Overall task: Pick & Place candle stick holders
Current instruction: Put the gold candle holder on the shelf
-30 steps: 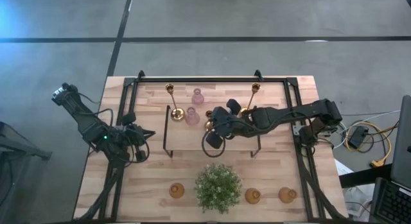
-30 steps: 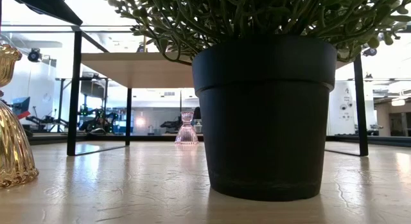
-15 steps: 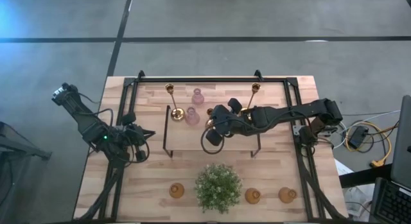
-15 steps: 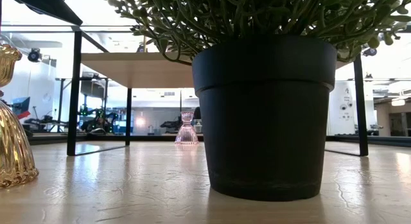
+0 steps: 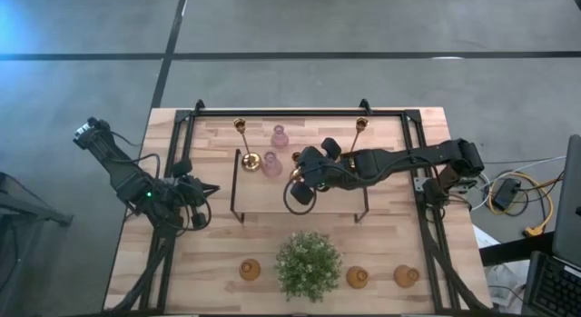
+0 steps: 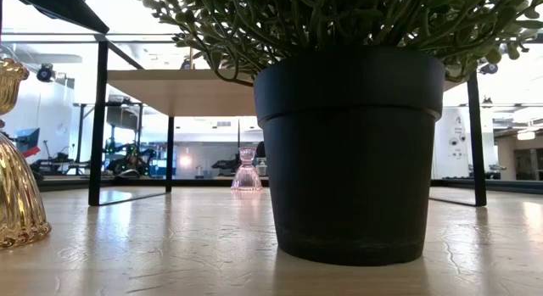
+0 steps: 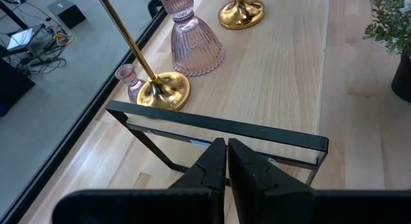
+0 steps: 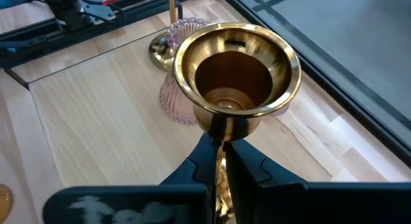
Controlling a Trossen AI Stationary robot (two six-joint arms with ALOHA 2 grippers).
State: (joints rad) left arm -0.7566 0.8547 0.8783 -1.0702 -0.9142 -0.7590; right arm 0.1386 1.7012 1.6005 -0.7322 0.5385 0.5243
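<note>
Plant pot (image 6: pixel 349 152) blocks low view | right gripper (image 8: pixel 219 161) pinches brass candlestick (image 8: pixel 235 76), edged leftward | left gripper (image 7: pixel 227 161) closed, empty

Three brass holders (image 5: pixel 241 126) stand on the table; one is partly hidden under an arm. Two pink glass holders (image 5: pixel 280 134) sit near them. Three amber glass ones (image 5: pixel 250 270) line the near edge, beside one green plant (image 5: pixel 309 265).
</note>
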